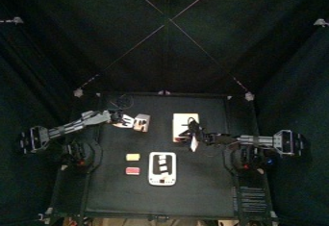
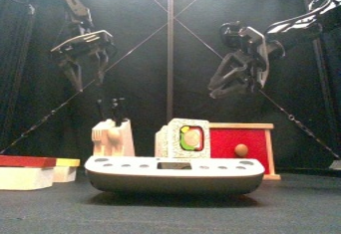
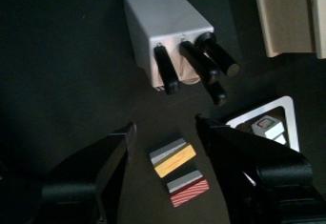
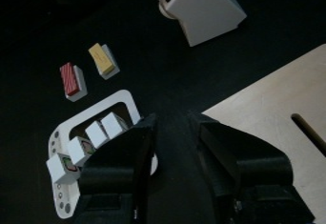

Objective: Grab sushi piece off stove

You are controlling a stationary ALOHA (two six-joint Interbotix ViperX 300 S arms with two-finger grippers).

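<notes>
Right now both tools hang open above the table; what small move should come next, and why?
Probably move the left tool frontward, away from the knife block and toward the yellow block. It hangs open and empty well above the table, and its wrist view already shows the stove to the right of its tips. The right tool is also open and high, farther from the knife block.

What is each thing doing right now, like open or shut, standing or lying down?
left gripper: open, up in the air, holding nothing.
right gripper: open, up in the air, holding nothing.
sushi piece: standing on the stove, not grabbed.
stove: lying flat, sushi on top.
knife block: upright, knives in it.
yellow block: lying flat.
red block: lying flat beside the yellow one.
</notes>
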